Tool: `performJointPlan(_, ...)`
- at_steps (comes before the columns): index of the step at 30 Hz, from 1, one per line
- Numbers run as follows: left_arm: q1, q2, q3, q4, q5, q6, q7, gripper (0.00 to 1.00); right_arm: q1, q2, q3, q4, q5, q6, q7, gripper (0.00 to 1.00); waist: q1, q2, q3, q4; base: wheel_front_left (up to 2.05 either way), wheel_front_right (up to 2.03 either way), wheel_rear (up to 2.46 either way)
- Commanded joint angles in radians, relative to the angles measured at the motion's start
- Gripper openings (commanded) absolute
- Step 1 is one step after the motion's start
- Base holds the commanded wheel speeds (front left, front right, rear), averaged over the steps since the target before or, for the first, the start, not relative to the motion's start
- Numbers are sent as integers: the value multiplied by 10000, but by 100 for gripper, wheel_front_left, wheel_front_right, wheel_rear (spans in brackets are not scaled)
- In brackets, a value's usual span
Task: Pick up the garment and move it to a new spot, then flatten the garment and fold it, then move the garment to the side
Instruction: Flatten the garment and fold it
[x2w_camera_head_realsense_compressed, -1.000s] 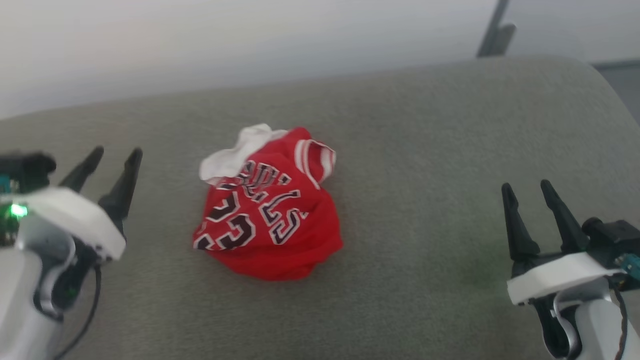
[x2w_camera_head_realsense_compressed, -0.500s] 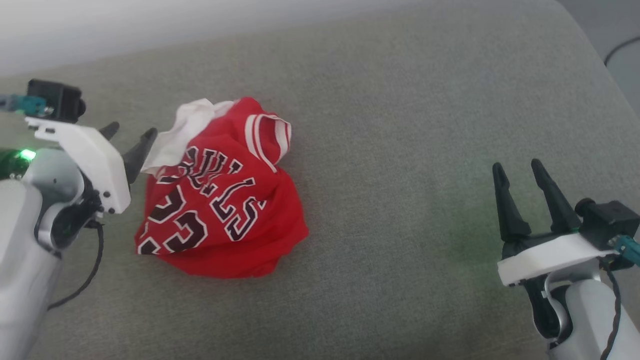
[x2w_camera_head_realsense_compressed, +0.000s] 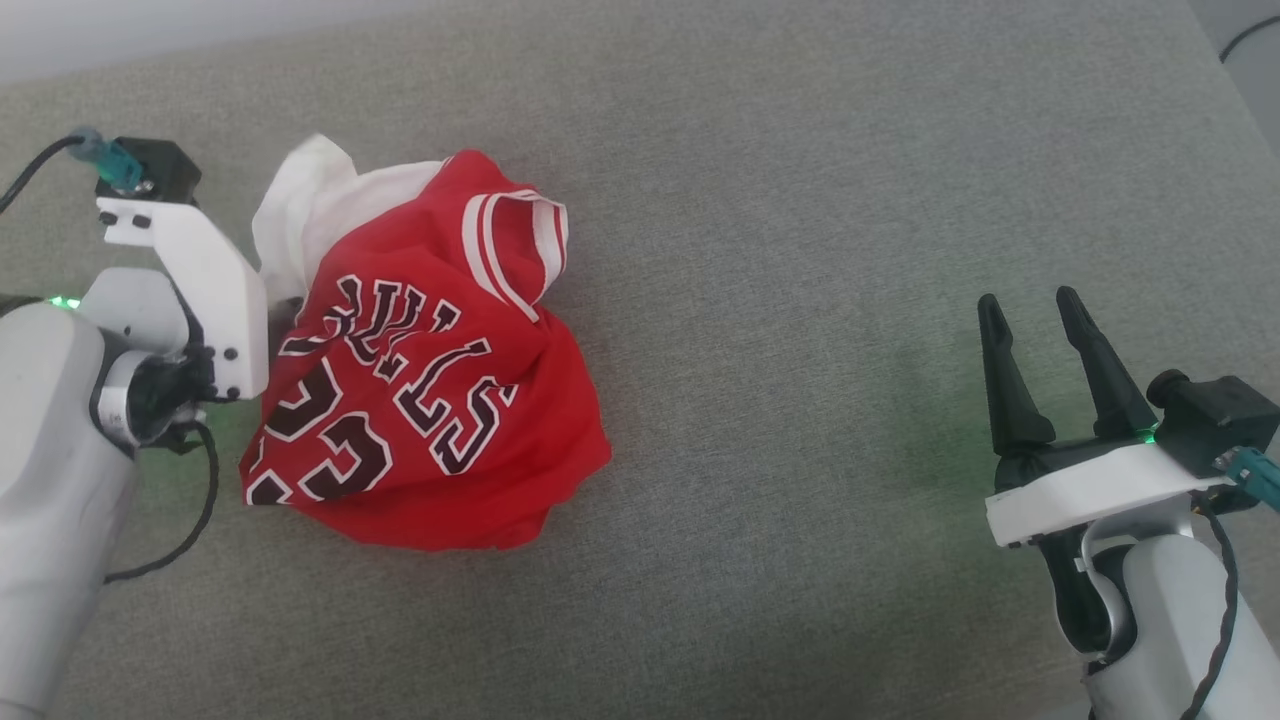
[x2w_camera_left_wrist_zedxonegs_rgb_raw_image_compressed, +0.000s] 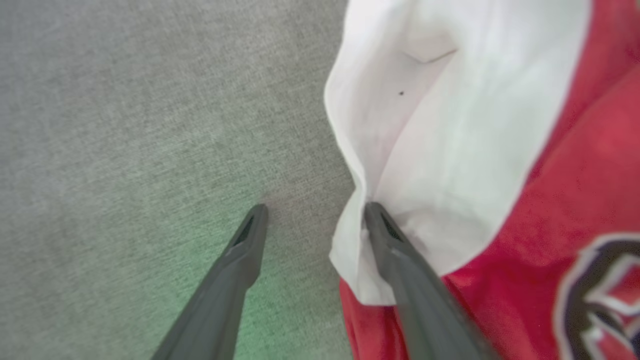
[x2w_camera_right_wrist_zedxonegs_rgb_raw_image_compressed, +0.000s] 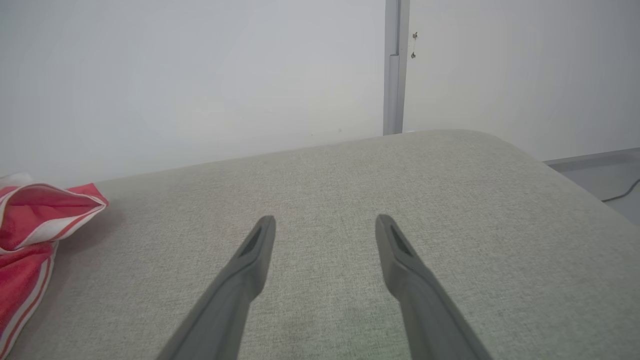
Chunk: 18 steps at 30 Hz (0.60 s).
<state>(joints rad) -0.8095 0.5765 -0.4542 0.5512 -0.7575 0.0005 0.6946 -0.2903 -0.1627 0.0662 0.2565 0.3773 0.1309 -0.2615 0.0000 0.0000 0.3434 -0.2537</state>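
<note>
My right pincer (x2w_camera_head_realsense_compressed: 1028, 297): fingers spread, empty, over the grey surface (x2w_camera_head_realsense_compressed: 800, 250). My left pincer (x2w_camera_left_wrist_zedxonegs_rgb_raw_image_compressed: 316, 207): spread, one finger touching a white sleeve. The garment (x2w_camera_head_realsense_compressed: 430, 380): crumpled, lettering up, beside my left pincer.

Garment (x2w_camera_head_realsense_compressed: 430, 400): red jersey, crumpled in a heap, not flat. White sleeve bunched at far-left edge. Red opening w/ white-stripe trim stands up at top. Black, white-outlined "BULLS" lettering + number face up, skewed by creases. Lies on grey fabric surface (x2w_camera_head_realsense_compressed: 800, 250), toward robot's left.
</note>
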Motion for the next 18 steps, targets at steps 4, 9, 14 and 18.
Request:
performJointPlan(4,-324,-197,-16,333,-118,158,138,0,-165,35,18,-59,-97,-3,-43,100,0,0,118,72,0,0,0)
performJointPlan(9,-634,-264,191,357,-138,330,-247,0,-147,-28,-70,-51,-82,-3,-43,100,0,0,126,238,0,0,0)
performJointPlan(14,-365,-63,512,136,-260,548,-622,0,-6,-136,-218,-40,-74,-3,-42,100,0,0,-41,617,0,0,0)
performJointPlan(18,132,264,798,-156,-417,755,-806,0,102,-176,-273,-65,-103,-3,-42,100,0,0,-193,917,0,0,0)
